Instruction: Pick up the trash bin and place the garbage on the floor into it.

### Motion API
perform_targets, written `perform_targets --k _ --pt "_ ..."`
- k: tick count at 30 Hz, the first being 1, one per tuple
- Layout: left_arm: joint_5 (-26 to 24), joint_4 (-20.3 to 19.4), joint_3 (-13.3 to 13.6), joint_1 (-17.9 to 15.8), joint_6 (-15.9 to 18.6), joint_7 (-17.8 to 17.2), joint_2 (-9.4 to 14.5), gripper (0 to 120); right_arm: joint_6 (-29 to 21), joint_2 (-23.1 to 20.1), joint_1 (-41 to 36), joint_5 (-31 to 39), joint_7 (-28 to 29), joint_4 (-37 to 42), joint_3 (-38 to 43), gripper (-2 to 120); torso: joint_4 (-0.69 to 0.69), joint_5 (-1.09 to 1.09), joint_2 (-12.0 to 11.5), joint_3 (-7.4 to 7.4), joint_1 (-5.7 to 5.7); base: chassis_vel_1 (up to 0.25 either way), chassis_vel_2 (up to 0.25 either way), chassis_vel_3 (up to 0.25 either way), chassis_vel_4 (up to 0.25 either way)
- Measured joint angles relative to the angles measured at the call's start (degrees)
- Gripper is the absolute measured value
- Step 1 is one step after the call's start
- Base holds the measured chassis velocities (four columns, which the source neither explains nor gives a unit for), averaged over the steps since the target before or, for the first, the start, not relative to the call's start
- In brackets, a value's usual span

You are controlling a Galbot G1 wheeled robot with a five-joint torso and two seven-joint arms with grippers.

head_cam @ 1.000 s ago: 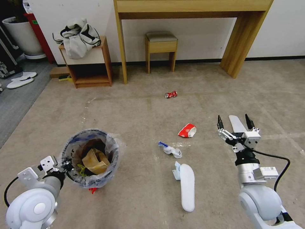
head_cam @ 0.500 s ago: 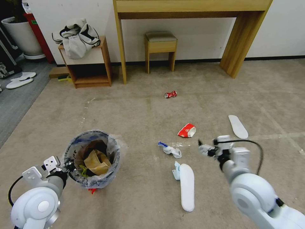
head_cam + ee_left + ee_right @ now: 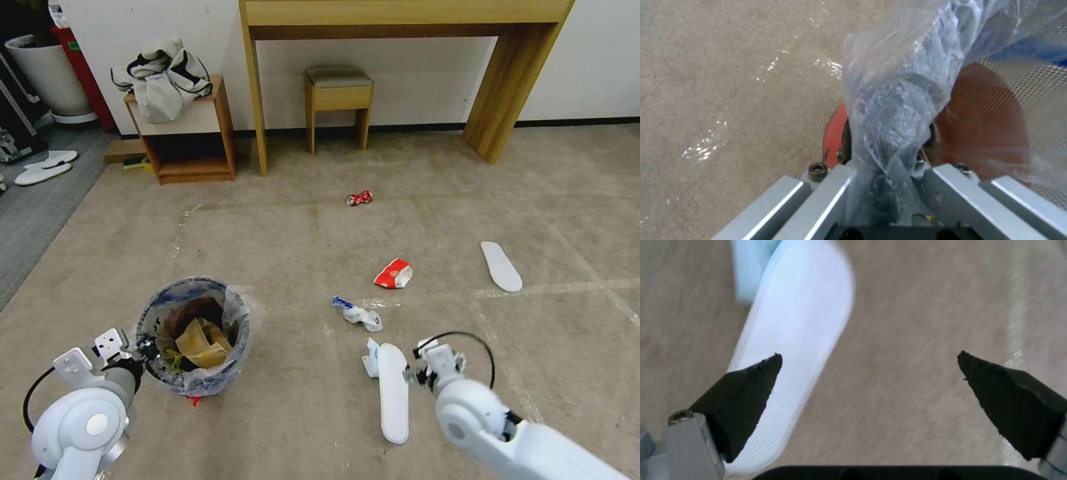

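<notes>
The trash bin point(image 3: 193, 337) sits at the near left of the floor point(image 3: 280, 247), its bag-lined rim held by the left end effector point(image 3: 142, 347). In the left wrist view the fingers are clamped on a twisted bunch of the clear liner point(image 3: 893, 133) with the mesh bin wall point(image 3: 982, 113) beside it. A tan paper bag point(image 3: 203, 337) lies inside the bin.

Open carpet runs between the bin and the litter, and more lies far right beyond the second insole point(image 3: 501, 265).

The right end effector point(image 3: 417, 373) is at the near centre, just right of the long white insole point(image 3: 393, 393). The right wrist view shows its 2 dark fingertips point(image 3: 746, 396) spread wide and holding nothing, one over the insole's edge.

Farther off lie white-blue scraps point(image 3: 360, 313), a red-white paper cup point(image 3: 395, 273) and a crushed red can point(image 3: 359, 197).

A red scrap point(image 3: 194, 399) peeks from under the bin, mostly hidden. The right arm is cut off by the near edge.
</notes>
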Motion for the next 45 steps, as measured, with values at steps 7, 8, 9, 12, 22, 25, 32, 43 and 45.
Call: perform_targets --k 7,8,9,12,22,25,32,43,45 --pt "0.5 1.11 0.18 -0.41 -0.13 0.18 -0.3 0 0.32 4.21 1.99 2.93 2.87 -3.53 -3.35 100 0.01 0.0 0.0 0.0 0.0 0.0 0.0 0.0 0.0" --pt "0.5 1.11 0.18 -0.41 -0.13 0.18 -0.3 0 0.32 4.21 1.99 2.93 2.87 -3.53 -3.35 100 0.01 0.0 0.0 0.0 0.0 0.0 0.0 0.0 0.0" --pt "0.55 1.19 0.22 -0.46 -0.16 0.2 -0.34 0 0.35 4.77 2.07 3.05 3.02 -4.03 -3.65 100 0.01 0.0 0.0 0.0 0.0 0.0 0.0 0.0 0.0" --pt "0.57 1.26 0.21 -0.43 -0.18 0.24 -0.38 0 0.39 5.89 2.09 3.03 3.09 -5.29 -3.96 100 0.01 0.0 0.0 -0.01 0.0 0.0 0.0 0.0 0.0" --pt "0.66 1.44 -0.31 0.17 -0.66 0.95 0.1 0 1.36 10.82 2.08 -1.43 1.39 -13.22 -4.47 100 0.01 0.01 0.0 -0.01 0.0 0.0 0.0 0.0 0.0" --pt "0.67 1.61 -0.28 0.09 -0.73 1.03 0.16 0 1.96 11.82 2.0 -1.97 1.15 -14.04 -4.65 100 0.01 0.0 0.0 -0.01 0.0 0.0 0.0 0.0 0.0" --pt "0.7 2.11 -0.11 -0.07 -0.85 1.31 0.11 0 4.7 15.08 1.77 -5.16 0.14 -17.48 -4.85 100 0.01 0.0 0.0 -0.01 0.0 0.0 0.0 0.0 0.0" --pt "0.87 2.52 -0.39 0.26 -1.1 1.98 0.33 0 6.15 17.64 2.63 -7.41 -0.62 -20.58 -4.6 100 0.01 0.0 0.0 0.0 0.0 0.0 0.0 0.0 0.0" --pt "1.02 2.61 -0.39 0.29 -1.18 2.07 0.26 0 6.16 17.47 3.0 -7.45 -0.62 -20.64 -4.51 96 0.01 0.01 0.0 -0.01 0.0 0.0 0.0 0.0 0.0"
